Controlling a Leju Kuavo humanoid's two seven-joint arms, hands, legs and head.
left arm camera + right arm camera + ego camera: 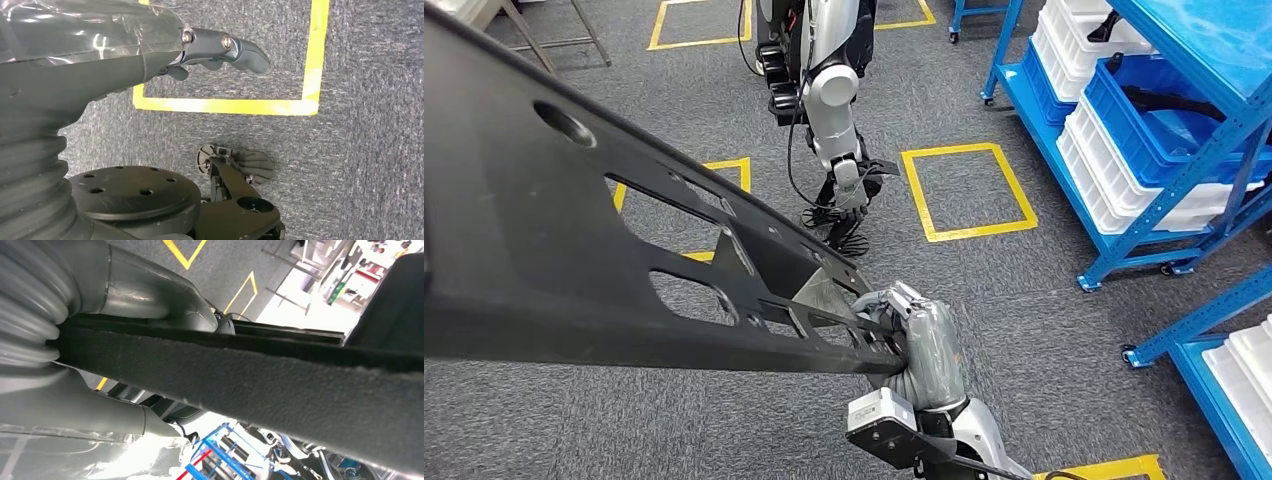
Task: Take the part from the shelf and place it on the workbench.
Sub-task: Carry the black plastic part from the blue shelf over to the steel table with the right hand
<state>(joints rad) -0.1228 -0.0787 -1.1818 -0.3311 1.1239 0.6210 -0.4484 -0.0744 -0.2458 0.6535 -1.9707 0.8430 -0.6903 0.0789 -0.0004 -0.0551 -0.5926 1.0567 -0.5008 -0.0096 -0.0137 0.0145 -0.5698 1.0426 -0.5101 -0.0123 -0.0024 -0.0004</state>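
The part [574, 250] is a long black panel with several cut-outs, slanting across the left half of the head view above the grey carpet. My right hand [919, 335] grips its far end from the lower right, fingers wrapped over the edge. In the right wrist view the panel's rough black edge [280, 385] runs right through that hand [125, 295], thumb on one side and fingers on the other. My left hand [220, 47] hangs over the carpet with its fingers stretched out and nothing in them.
Blue racks [1124, 230] with white bins [1114, 170] and a blue bin [1164, 120] line the right side. Yellow tape squares [969, 190] mark the carpet. A silver robot arm and legs [829, 110] stand at the top middle. A yellow square [310, 60] lies under my left hand.
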